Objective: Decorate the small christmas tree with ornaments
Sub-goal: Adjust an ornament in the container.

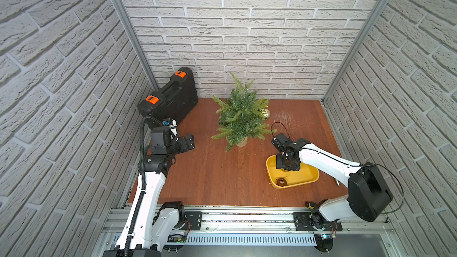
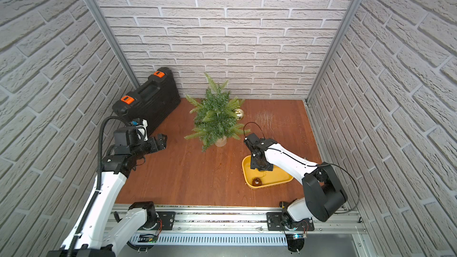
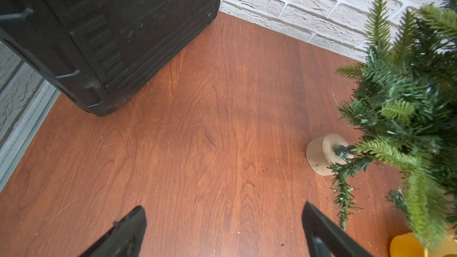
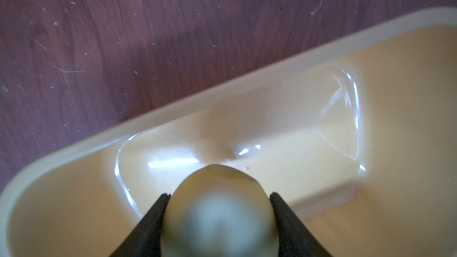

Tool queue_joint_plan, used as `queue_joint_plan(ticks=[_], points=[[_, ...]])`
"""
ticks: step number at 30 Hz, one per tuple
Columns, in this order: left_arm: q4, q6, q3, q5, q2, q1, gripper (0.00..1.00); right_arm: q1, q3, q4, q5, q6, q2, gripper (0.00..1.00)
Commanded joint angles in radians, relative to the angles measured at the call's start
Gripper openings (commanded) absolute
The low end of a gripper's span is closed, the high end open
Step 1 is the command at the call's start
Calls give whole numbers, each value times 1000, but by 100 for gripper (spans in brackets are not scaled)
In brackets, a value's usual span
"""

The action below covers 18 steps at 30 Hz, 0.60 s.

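The small christmas tree (image 1: pixel 241 117) (image 2: pixel 217 117) stands mid-table at the back on a cream pot base (image 3: pixel 319 154). One gold ornament (image 1: pixel 265 113) (image 2: pixel 239 114) hangs at its right side. A bronze-brown ornament (image 1: pixel 281 182) (image 2: pixel 257 182) lies in the yellow tray (image 1: pixel 306 174). My right gripper (image 4: pixel 218 194) is down inside the tray, shut on a second gold ornament (image 4: pixel 218 218), with both fingers pressed to its sides. In both top views the right wrist (image 1: pixel 286 161) hides that ornament. My left gripper (image 3: pixel 223 206) (image 1: pixel 189 142) hovers open and holds nothing, left of the tree.
A black tool case (image 1: pixel 170 97) (image 3: pixel 111 33) with orange latches leans in the back left corner. Brick-patterned walls close in the wooden table (image 1: pixel 210 174) on three sides. The tray (image 4: pixel 222 87) sits near the right front, with its corner in the left wrist view (image 3: pixel 405 245).
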Motion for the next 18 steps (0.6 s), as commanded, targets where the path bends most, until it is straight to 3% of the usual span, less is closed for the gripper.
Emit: queue_joint_plan(ticks=[1,18], points=[[35,-5,-12,2,-8,7,98,0,19,18,3,-14,41,62],[35,-6,-15,-1,-17,7,98,-60,24,-41,168,-57,96,70]])
